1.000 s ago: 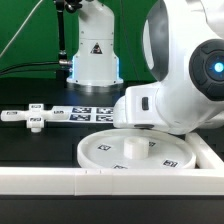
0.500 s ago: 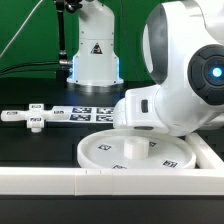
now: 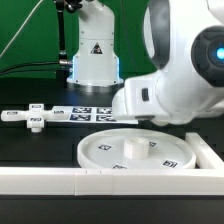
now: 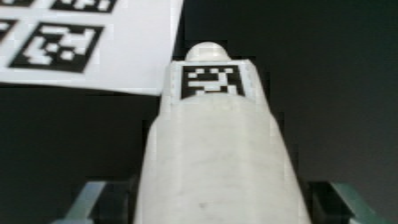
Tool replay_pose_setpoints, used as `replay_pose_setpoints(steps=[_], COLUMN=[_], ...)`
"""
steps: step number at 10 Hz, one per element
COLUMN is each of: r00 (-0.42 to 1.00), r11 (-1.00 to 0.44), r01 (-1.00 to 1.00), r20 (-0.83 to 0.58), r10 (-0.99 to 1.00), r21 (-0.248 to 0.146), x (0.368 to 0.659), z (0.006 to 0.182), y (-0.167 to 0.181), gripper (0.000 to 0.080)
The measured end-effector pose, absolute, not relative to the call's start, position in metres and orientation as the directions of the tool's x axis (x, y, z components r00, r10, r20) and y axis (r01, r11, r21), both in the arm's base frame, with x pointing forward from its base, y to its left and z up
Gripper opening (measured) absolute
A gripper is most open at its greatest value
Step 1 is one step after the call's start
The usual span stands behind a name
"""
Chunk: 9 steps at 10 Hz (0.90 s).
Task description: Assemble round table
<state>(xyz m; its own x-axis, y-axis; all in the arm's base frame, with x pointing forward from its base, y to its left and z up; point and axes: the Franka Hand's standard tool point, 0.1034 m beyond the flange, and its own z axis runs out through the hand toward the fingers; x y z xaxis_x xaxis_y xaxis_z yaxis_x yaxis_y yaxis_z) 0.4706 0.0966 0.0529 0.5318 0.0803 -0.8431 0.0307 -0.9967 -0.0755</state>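
The claw (image 4: pixel 222 203) is clamped on the post (image 4: pixel 214 120). In the wrist view its two dark fingers (image 4: pixel 102 202) sit one on each side of the white post, and the post sticks out ahead with a small square tag near its tip. Past the tip you can see the black bench (image 4: pixel 320 60) and a corner of the marker board (image 4: pixel 80 40). So the post is up in the air near that board, not over the round disc.

In the exterior view the big white arm (image 3: pixel 180 80) hides the claw and the post. The round disc (image 3: pixel 100 150) lies flat on the bench near the front, with a little hub (image 3: pixel 132 150) in its middle. The foot piece (image 3: pixel 35 119) lies flat on the bench at the exterior view's left, well apart from the disc (nobody is touching it).

I think the step in hand is bringing the post to the disc. Next, the post likely needs to come over the little hub, stand straight up, and go down onto it gently. If it leans or comes down off to one side, it may not fit in.
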Motion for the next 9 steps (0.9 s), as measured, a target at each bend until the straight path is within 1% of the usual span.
replay_pose_setpoints(steps=[1,2,3,5,7,8,9], r00=[0.535,0.551,0.56,0.564,0.605,0.594,0.623], r11=[-0.995,-0.991,-0.989,-0.989,-0.989,-0.983,-0.981], r01=[0.039,0.054,0.063,0.063,0.066,0.08,0.087], r20=[-0.839,-0.824,-0.816,-0.813,-0.782,-0.785,-0.758], r10=[0.101,0.13,0.146,0.147,0.148,0.179,0.191], r21=[-0.095,-0.121,-0.134,-0.135,-0.136,-0.164,-0.176], x=[0.479,0.487,0.49,0.491,0.499,0.5,0.51], z=[0.068,0.074,0.077,0.075,0.073,0.079,0.086], y=[0.092,0.09,0.089,0.09,0.09,0.084,0.079], gripper=[0.0406,0.0407,0.0407,0.0407,0.0407,0.0407,0.0407])
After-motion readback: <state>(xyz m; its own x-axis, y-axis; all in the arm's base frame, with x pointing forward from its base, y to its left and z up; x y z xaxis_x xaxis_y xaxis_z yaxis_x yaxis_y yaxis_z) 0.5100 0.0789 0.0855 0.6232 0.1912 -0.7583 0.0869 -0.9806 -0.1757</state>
